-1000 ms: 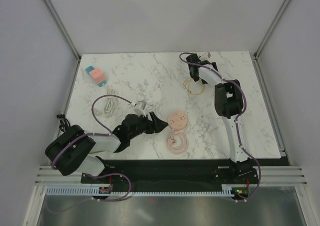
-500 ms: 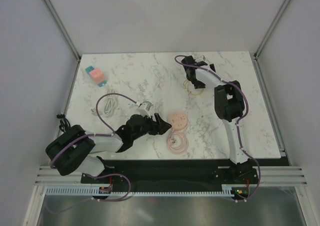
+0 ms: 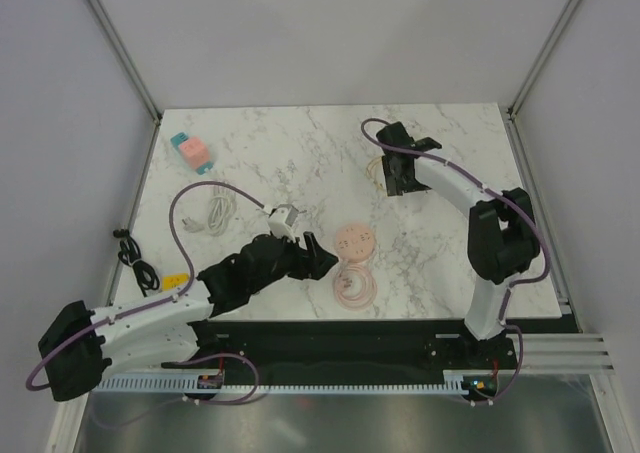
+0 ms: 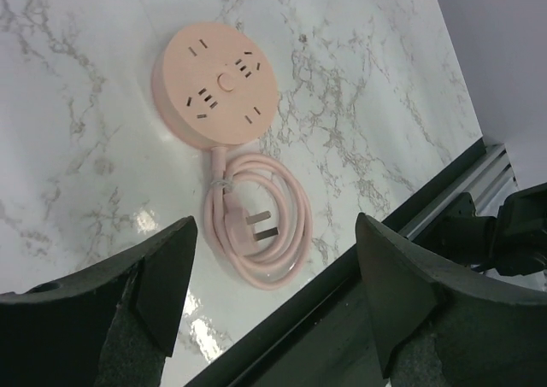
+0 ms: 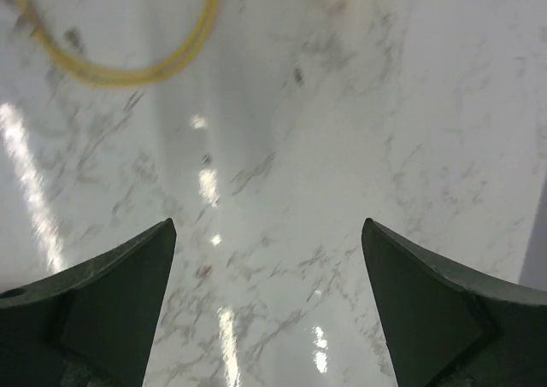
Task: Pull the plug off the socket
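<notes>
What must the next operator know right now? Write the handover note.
Left gripper: open, empty, just left of the pink socket, fingers toward it.
Right gripper: open, empty, above the yellow cable at the far side.
Socket: flat near the front edge, its own cord coiled beside it. No plug shows in its face.
Teal-pink block: far left, a coiled white cord just in front of it. I cannot tell whether it holds a plug.
Done: nothing is gripped.
Left: find which plug is seated, steady its socket, pull.
</notes>
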Controlling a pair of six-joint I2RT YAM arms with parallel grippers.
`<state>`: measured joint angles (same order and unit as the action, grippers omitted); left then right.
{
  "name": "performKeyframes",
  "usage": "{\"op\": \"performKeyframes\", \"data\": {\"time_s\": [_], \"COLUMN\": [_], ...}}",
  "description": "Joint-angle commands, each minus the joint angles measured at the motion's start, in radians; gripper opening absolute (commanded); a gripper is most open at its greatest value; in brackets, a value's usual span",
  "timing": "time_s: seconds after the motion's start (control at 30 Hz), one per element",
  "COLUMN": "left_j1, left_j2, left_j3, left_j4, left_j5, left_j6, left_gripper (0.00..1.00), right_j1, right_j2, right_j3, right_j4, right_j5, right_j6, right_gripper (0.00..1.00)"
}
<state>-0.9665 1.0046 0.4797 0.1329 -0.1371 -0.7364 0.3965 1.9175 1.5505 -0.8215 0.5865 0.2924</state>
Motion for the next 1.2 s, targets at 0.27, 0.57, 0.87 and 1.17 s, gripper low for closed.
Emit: {"op": "performKeyframes", "data": {"time_s": [0.27, 0.57, 0.87, 1.17], "left_j1": [-0.003, -0.001, -0.003, -0.001], "left_j2": [-0.418, -0.615, -0.56, -0.613], "left_j3": [-0.001, -0.023, 0.034, 0.016], "left_j4": [-0.501, -0.631, -0.651, -0.664], "left_j5": [-0.11, -0.157, -0.167, -0.17], "left_j6": [-0.103, -0.185, -0.175, -0.182], "left_gripper": [0.86, 0.85, 0.84, 0.84], "right_j1": [0.326, 0.58, 0.735, 0.74], "right_j2": [-0.359, -0.399, -0.273, -0.203], "right_j3": [-0.423, -0.61, -0.564, -0.584], "right_j4": [0.34, 0.461, 0.45, 0.421], "right_j5": [-0.467, -0.183, 0.044, 0.119], "right_j6": [0.119, 0.454, 0.683, 0.752], "right_gripper": [0.98, 0.88, 0.74, 0.48]}}
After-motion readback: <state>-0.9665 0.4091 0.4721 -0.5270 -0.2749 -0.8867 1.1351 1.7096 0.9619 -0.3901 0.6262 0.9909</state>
